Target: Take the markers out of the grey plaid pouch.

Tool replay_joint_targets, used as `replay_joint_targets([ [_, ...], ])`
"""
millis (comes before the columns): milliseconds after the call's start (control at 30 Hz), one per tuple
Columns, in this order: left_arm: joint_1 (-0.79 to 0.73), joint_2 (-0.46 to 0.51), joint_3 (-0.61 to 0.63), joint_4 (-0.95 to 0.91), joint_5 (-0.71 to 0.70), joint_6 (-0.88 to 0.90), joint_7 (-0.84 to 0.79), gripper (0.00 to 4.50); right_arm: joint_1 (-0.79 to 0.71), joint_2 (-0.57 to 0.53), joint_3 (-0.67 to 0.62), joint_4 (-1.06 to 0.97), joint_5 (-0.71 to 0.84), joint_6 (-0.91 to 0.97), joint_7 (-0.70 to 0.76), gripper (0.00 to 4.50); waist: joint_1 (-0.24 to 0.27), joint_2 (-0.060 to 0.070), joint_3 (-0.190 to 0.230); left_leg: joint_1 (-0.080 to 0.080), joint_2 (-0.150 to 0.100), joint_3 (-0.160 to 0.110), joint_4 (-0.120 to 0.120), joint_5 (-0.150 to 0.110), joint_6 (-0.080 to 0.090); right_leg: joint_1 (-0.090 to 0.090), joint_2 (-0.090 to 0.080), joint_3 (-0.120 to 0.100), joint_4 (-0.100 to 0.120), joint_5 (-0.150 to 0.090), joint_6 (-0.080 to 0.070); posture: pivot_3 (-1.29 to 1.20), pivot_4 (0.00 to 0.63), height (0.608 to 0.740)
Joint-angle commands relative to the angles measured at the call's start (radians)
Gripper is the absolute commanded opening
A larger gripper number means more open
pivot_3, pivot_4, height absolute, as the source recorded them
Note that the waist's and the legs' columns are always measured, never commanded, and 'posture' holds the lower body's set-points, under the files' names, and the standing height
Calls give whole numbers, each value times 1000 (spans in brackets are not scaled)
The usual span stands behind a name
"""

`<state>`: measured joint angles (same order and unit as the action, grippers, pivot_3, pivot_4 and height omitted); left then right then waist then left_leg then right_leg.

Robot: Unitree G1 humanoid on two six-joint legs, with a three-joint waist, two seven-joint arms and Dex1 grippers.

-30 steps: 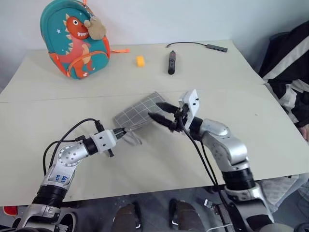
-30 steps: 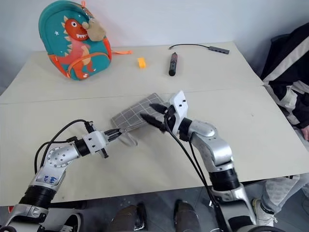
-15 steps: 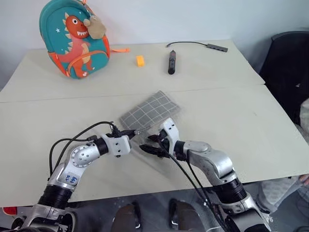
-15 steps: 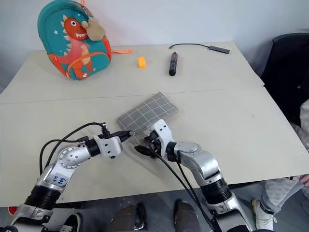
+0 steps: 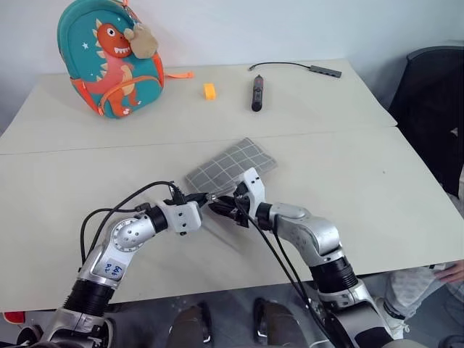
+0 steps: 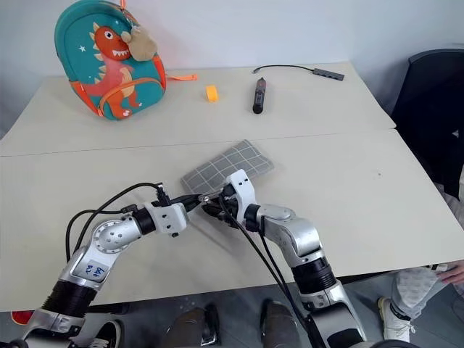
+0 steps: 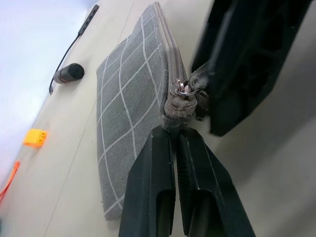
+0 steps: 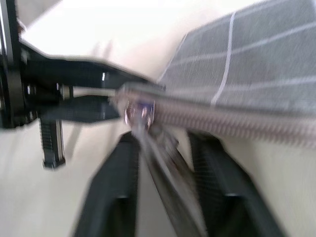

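At the near centre of the table [image 5: 348,167], the grey plaid pouch [image 5: 232,165] is tilted, one corner held up off the table and pointing near-left toward the two grippers, which meet at that corner.

Left gripper [image 7: 176,136]: fingers pressed together, pinching the small fabric loop at the pouch's corner. It held that loop a second ago too; the arm has only drifted slightly rightward with the pouch.

Right gripper [image 5: 221,206]: a second ago it hung above the pouch's far-right part, fingers spread wide. It has since swung down and to the left, and now sits at the near corner, tip to tip with the left gripper. In the right wrist view its fingers have closed in around the zipper pull [image 8: 140,114] and the dangling tab below it. They look narrowed onto the tab, but a gap shows either side, so I cannot tell whether the pinch is firm.

Zipper [image 7: 166,59]: teeth run shut along the whole visible edge. Markers not visible; presumably inside.

Reading: the set-up for opening is made, with one hand anchoring the loop and the other on the pull. Next move likely a draw of the pull along the edge, away from the anchored corner. Risk: the tab slips if the grip is shallow.

Far side, untouched: teal dinosaur backpack [image 5: 109,61], small orange block [image 5: 210,90], black stick-shaped device [image 5: 257,93].
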<state>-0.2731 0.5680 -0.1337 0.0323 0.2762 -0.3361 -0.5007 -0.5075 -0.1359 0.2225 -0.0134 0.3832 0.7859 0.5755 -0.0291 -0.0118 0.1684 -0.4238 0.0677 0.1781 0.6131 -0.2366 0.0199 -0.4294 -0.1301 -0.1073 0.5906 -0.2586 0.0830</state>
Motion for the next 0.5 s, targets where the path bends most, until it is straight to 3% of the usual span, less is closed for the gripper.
replay_joint_targets([
  [33, 5, -1, 32, -41, -39, 0, 10, 0, -6, -42, -24, -72, 15, 2, 26, 58, 0, 0, 0, 0, 0, 0, 0, 0, 0, 0, 0, 0, 0, 0, 0, 0, 150, 740],
  [167, 15, 13, 53, -18, -112, -30, -22, 0, -22, -121, -38, -115, 35, 16, 83, 58, 0, 0, 0, 0, 1, 0, 0, 0, 0, 0, 0, 0, 0, 0, 0, 0, 150, 740],
  [500, 76, 39, 112, -33, -320, -94, -137, 0, -88, -193, -76, -27, 2, -61, 109, 58, -1, 0, 0, 0, 1, 0, 1, 0, 0, 0, 1, 0, 1, 0, 0, 0, 150, 740],
])
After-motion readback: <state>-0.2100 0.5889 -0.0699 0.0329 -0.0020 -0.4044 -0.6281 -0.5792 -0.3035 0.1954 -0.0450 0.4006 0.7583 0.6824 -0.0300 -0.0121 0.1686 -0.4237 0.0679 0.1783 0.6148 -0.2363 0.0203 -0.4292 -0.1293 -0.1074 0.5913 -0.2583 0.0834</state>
